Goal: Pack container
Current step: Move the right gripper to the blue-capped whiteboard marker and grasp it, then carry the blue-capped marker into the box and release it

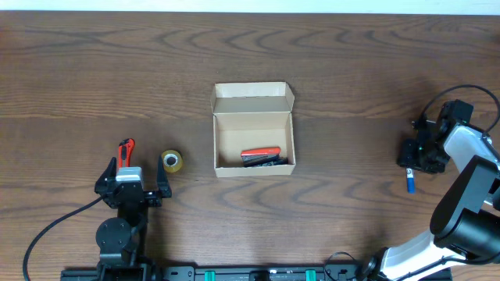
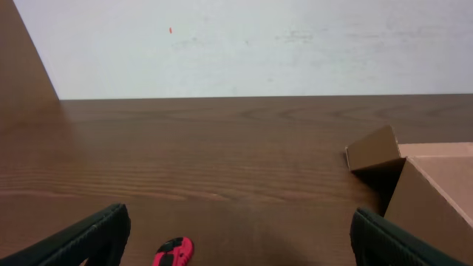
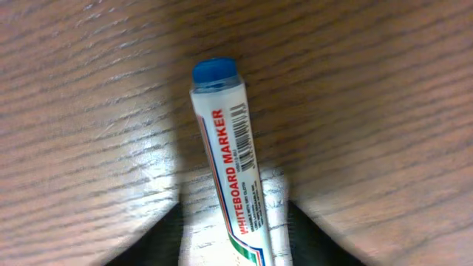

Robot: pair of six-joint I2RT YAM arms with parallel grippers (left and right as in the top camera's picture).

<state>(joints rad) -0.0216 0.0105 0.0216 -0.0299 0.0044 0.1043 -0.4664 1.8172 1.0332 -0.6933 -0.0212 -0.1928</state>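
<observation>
On the worktop, a yellow tape roll [image 1: 172, 161] and a red cutter [image 1: 125, 148] sit just ahead of my left hand [image 1: 133, 186], whose fingers are spread wide. The container [image 1: 254, 129] lies open mid-worktop, well apart from both hands. My right hand [image 1: 414, 158] straddles a blue whiteboard marker [image 3: 233, 170]; I cannot tell whether it is pinching it.

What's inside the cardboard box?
The open box holds a red thing and a dark thing beside it, lying by its near wall. Whatever lies beneath them is covered.
</observation>
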